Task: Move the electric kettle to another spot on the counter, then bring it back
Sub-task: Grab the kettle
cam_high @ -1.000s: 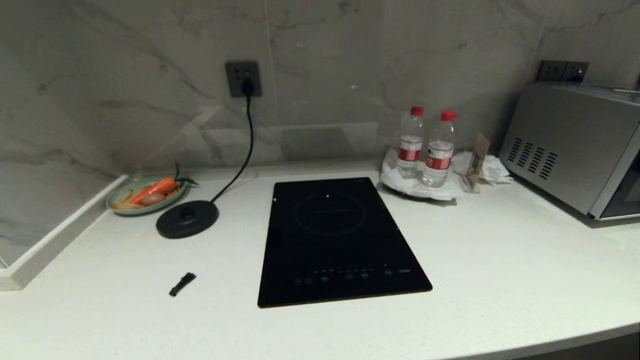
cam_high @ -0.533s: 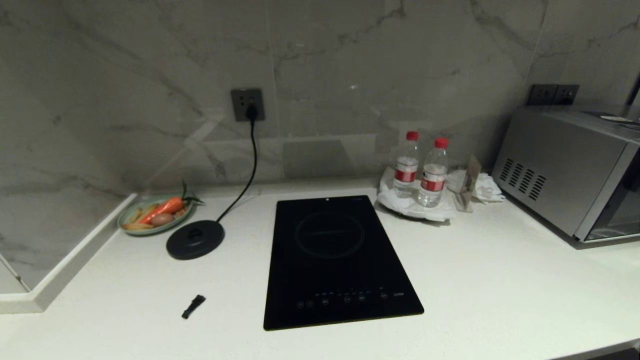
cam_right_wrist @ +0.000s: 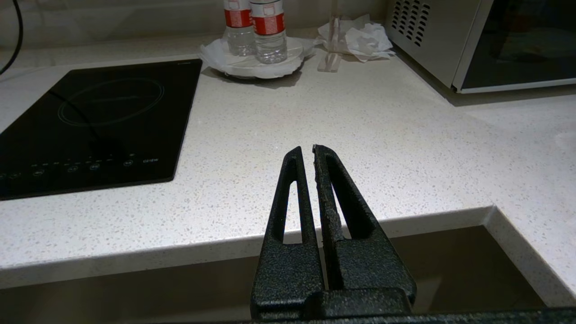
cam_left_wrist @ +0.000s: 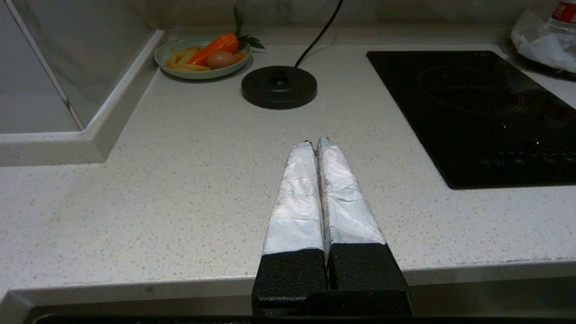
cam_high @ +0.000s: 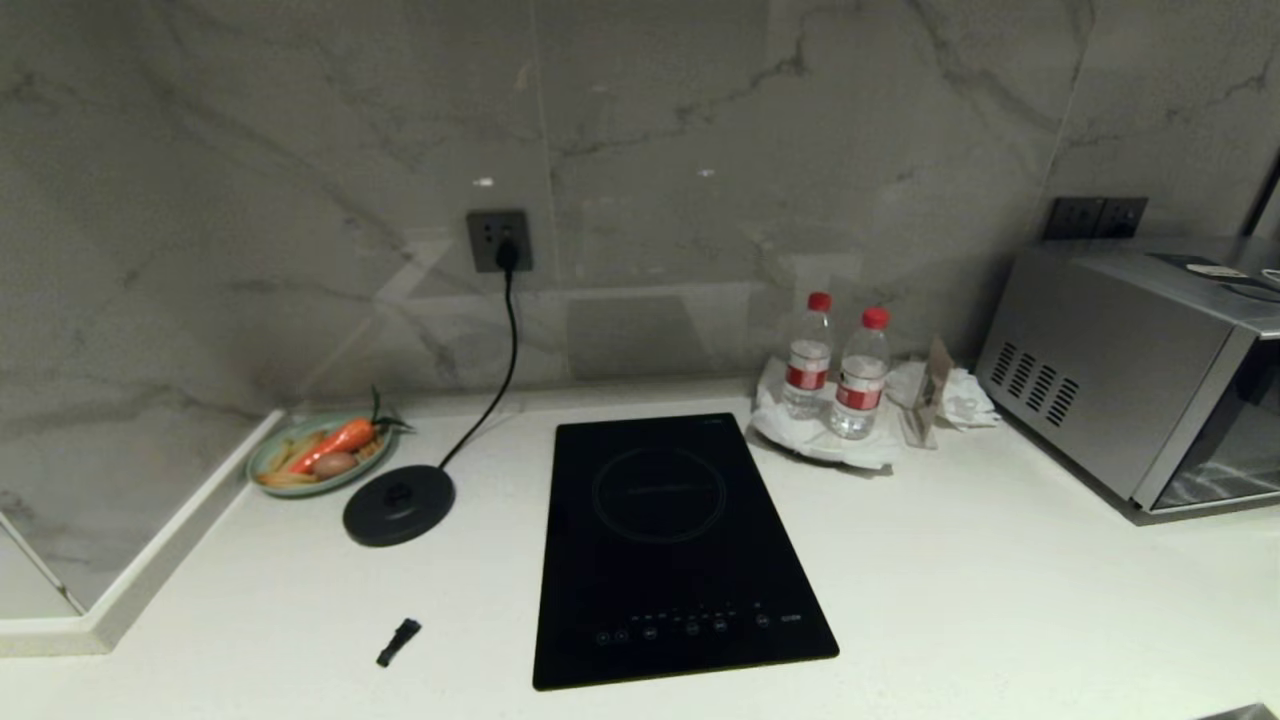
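White speckled counter (cam_high: pixel 1000 560) is carrying only a bare kettle base (cam_high: pixel 398 505) toward its left rear, no kettle showing; left gripper (cam_left_wrist: pixel 315 143) nearer, both it and right gripper (cam_right_wrist: pixel 305 150) hanging closed, empty, at the front edge.

The surface (cam_high: pixel 1000 580) lies bare between the hob (cam_high: pixel 670 540) and the microwave (cam_high: pixel 1120 390) on the right. At the back, two bottles (cam_high: pixel 835 365) crowd that gap. Left of the hob, the kettle base (cam_high: pixel 398 505), its cord (cam_high: pixel 497 375), a plate (cam_high: pixel 320 460) and a small black clip (cam_high: pixel 398 642) stand in the way.

Closed right claw (cam_right_wrist: pixel 306 148) over counter (cam_right_wrist: pixel 360 148) edge
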Tool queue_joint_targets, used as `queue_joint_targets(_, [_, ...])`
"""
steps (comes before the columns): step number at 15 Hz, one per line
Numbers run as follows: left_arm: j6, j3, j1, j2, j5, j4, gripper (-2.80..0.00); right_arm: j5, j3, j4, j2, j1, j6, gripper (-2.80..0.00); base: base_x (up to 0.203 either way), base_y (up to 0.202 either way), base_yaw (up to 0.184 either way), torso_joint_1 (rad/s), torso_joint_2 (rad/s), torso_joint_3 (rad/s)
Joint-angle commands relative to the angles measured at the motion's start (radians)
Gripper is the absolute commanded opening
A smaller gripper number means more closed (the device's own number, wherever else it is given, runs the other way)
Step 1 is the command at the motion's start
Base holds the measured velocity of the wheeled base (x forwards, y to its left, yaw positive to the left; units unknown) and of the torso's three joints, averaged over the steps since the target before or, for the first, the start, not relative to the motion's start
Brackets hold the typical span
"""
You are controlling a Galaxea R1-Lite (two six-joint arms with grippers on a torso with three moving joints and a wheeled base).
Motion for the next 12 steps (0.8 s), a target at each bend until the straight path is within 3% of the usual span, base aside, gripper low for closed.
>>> queue_joint_targets(1, [-0.001, 0.0, 0.0, 0.0, 0.0, 0.0, -2.8, 0.001, 0.0, 0.001, 0.0, 0.0, -0.001, -2.8, 0.0, 0.0, 0.0, 0.145, -0.35, -0.204])
queue_joint_targets(12, [-0.001, 0.0, 0.0, 0.0, 0.0, 0.0, -2.8, 0.001, 0.0, -0.001, 0.0, 0.0, -0.001, -2.8, 0.0, 0.0, 0.0, 0.145, -0.34, -0.196])
